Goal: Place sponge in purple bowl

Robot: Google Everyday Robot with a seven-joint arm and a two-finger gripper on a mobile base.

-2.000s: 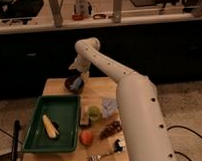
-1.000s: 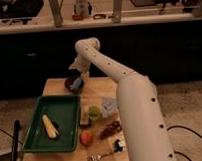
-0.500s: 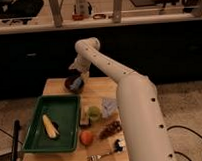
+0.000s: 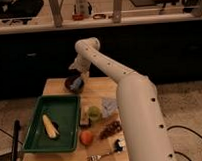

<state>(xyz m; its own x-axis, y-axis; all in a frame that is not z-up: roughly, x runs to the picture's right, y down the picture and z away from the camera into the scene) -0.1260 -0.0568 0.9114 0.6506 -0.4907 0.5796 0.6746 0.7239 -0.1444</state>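
Here, arm stretched forward, jaws [image 4: 76,77] over purple bowl [image 4: 73,84], sponge [image 4: 77,85] inside.

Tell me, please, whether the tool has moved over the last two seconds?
No. The tool sits over the purple bowl at the table's far edge as before, with the sponge in the bowl.

A lab or office space: a small wooden table [image 4: 102,90] on speckled carpet [image 4: 185,104], glass partitions [image 4: 92,8] behind.

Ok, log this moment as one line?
claw: over small dark purple bowl | small blue-grey sponge: in bowl | arm: extended across table
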